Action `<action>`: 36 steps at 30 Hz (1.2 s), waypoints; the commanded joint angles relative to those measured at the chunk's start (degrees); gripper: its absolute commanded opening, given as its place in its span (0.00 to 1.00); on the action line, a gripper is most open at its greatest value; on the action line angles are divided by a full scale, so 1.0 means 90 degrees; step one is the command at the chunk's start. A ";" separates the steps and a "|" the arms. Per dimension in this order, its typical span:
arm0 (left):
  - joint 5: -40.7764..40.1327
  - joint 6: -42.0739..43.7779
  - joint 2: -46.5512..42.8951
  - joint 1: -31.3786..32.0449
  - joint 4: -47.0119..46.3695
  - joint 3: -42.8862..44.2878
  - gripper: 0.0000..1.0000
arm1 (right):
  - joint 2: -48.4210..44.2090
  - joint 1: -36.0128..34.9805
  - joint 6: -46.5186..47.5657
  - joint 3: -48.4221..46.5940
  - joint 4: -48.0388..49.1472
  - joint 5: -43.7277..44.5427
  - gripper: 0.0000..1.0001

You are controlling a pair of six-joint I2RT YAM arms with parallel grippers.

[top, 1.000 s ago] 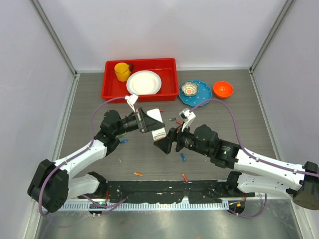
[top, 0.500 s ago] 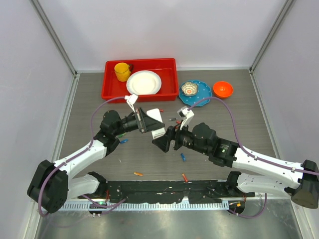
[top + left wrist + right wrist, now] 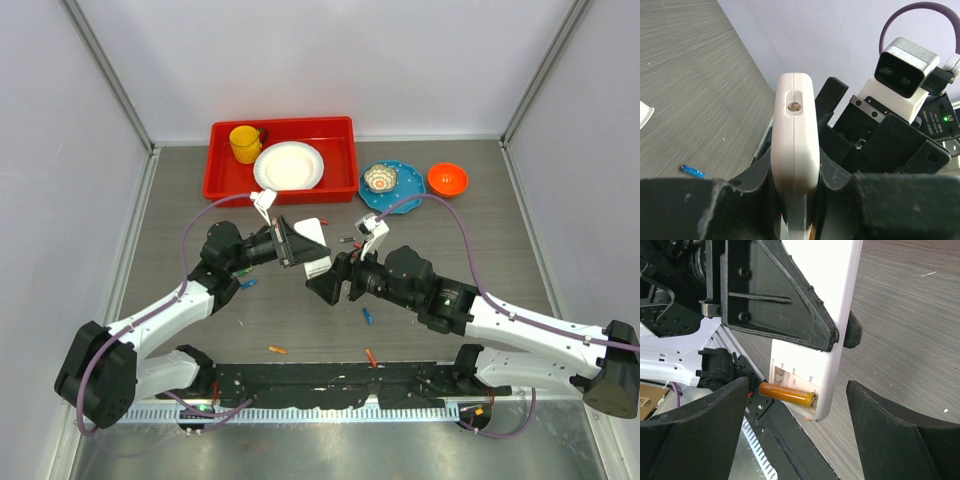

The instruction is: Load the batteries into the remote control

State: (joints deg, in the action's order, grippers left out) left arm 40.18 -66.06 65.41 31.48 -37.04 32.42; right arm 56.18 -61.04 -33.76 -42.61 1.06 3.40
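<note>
My left gripper (image 3: 303,252) is shut on the white remote control (image 3: 318,264), holding it above the table; in the left wrist view the remote control (image 3: 795,140) stands edge-on between the jaws (image 3: 795,197). In the right wrist view its battery bay faces me on the remote control (image 3: 837,315). An orange battery (image 3: 787,394) lies slanted in the bay, one end inside and the other sticking out to the left. My right gripper (image 3: 796,407) is open, with its fingers (image 3: 695,435) on either side of the remote's end. Loose batteries lie on the table, some blue (image 3: 368,316) and some orange (image 3: 276,349).
A red tray (image 3: 225,182) at the back holds a yellow cup (image 3: 244,143) and a white plate (image 3: 289,165). To its right sit a blue plate (image 3: 402,198) with a small bowl (image 3: 379,179) and an orange bowl (image 3: 447,179). A small white piece (image 3: 313,223) lies near the tray.
My right gripper has shifted a little left, closer round the remote's end. The left arm and the remote have stayed put.
</note>
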 commanded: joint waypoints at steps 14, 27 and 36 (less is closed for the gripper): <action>0.0037 -0.0033 -0.0178 -0.0012 -0.0328 0.0011 0.00 | 0.0047 0.0014 0.0030 -0.0275 -0.0040 0.0267 0.79; 0.0008 -0.0023 -0.0265 -0.0012 -0.0318 0.0001 0.00 | -0.0022 0.0043 -0.0019 -0.0207 -0.0040 0.0384 0.75; -0.0031 -0.0023 -0.0334 -0.0022 -0.0318 -0.0019 0.00 | -0.0129 0.0151 -0.0165 -0.0041 0.0029 0.0384 0.70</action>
State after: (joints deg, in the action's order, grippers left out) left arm 39.29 -65.93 64.66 31.48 -36.95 32.10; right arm 56.60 -60.69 -34.54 -42.63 -0.16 4.86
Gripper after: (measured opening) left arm 0.257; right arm 0.713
